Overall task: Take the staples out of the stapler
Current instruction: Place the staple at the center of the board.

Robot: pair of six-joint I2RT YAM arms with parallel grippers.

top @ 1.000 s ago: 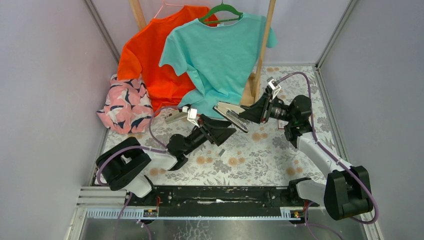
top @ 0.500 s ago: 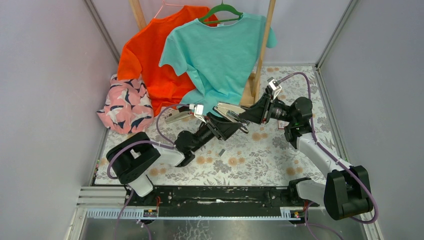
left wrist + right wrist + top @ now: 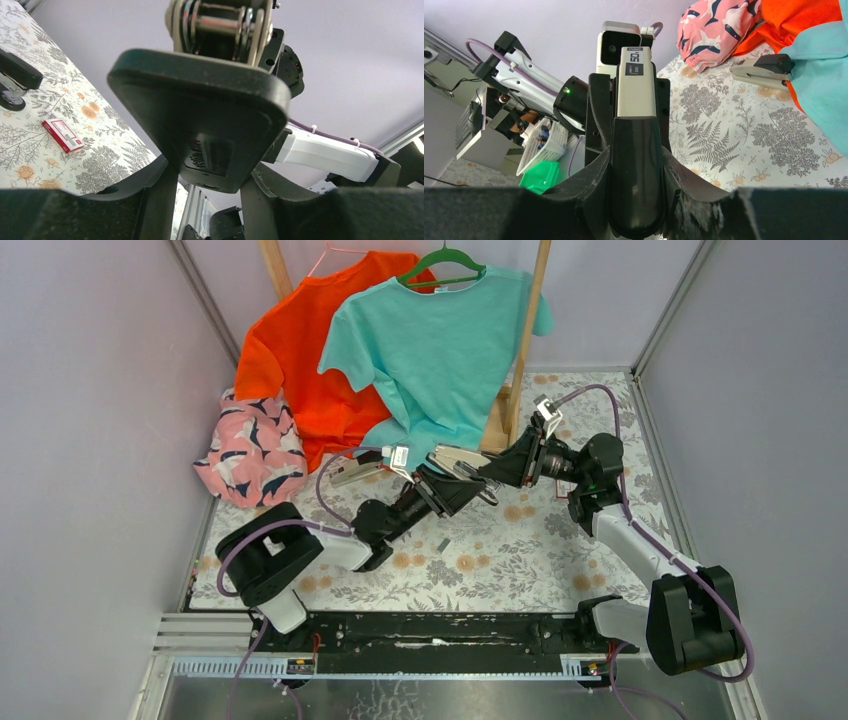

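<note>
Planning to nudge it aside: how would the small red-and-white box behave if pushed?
The box lies flat on the floral tabletop, so it should slide, not tip or roll. It looks like thin card: probably light, and easily crushed.

stapler (image 3: 452, 456) | cream top, black base | held mid-air, roughly level

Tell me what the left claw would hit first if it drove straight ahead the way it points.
The stapler, held by the right claw. Its black base sits between the left claw's fingers, so almost any advance should press into it. Behind it lies the right arm's wrist.
</note>
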